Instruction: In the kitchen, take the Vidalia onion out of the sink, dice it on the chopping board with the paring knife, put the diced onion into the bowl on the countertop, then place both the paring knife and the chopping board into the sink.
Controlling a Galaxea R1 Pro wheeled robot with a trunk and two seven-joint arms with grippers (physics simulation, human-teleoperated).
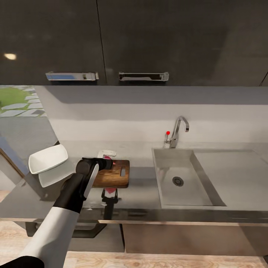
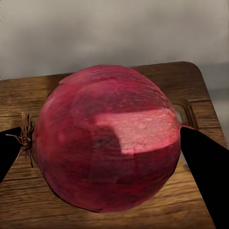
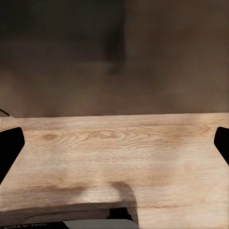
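Left gripper is pinching the Vidalia onion just above the chopping board, apparently not yet resting. Right gripper is hanging spread over floor. Risk: round onion rolling off the board on release.

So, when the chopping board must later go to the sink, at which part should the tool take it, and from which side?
Probably at the short edge facing the sink. The chopping board lies flat on the countertop, and its handle slot sits near that edge, which is free, while the left tool holds the Vidalia onion over the other end. Come in low from the sink side.
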